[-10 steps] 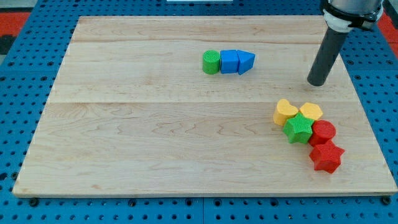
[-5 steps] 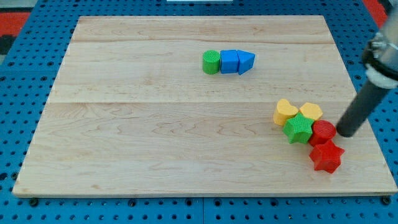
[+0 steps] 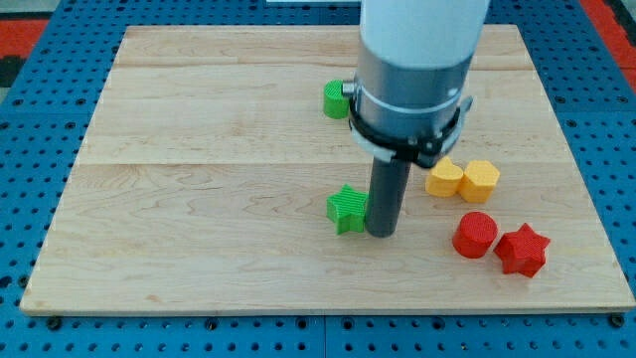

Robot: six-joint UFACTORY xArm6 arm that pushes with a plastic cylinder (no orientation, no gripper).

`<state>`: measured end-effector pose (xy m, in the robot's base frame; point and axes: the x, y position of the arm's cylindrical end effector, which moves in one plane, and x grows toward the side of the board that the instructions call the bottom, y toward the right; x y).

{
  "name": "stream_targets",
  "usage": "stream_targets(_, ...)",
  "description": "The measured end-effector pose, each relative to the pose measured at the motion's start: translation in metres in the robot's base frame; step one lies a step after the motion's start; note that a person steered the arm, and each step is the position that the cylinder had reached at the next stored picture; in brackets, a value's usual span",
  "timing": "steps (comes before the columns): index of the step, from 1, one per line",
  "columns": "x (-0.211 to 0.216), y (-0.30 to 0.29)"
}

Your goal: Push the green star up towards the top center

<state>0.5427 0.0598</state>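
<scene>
A pale wooden board [image 3: 199,199] serves as the surface, lying on a blue pegboard base [image 3: 40,199]. No containers are on it; every block lies loose on the bare wood.

The small green plastic star [image 3: 347,209] lies a little right of the board's middle, in the near half. My tip [image 3: 381,233], the lower end of the straight dark rod, stands on the wood touching the star's right side. There are no jaws on this arm, so nothing is clenched or grasped; the rod only presses against the star. The star is squat with no clear long axis, and which way its points face is hard to make out.

The arm's wide grey body [image 3: 412,70] fills the upper middle of the view and hides part of the far board. A green cylinder block [image 3: 336,99] peeks out at its left edge.

To the right of my tip lie two yellow blocks touching each other: a yellow heart-shaped block [image 3: 444,179] and a yellow hexagonal block [image 3: 481,180]. Nearer the bottom sit a red cylinder block [image 3: 475,235] and a red star block [image 3: 523,249], side by side, close to the near right corner.

The left half of the board is open wood, and bare wood lies between the green star and the near edge.
</scene>
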Motion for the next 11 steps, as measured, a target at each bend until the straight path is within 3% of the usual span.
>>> stream_targets(1,-0.019,-0.041)
stream_targets(3,-0.100,-0.056)
stream_targets(4,-0.076,-0.065)
stream_targets(5,-0.083,-0.098)
stream_targets(7,-0.142,-0.108)
stream_targets(8,-0.103,-0.135)
stream_targets(10,-0.173,-0.157)
stream_targets(11,-0.174,-0.145)
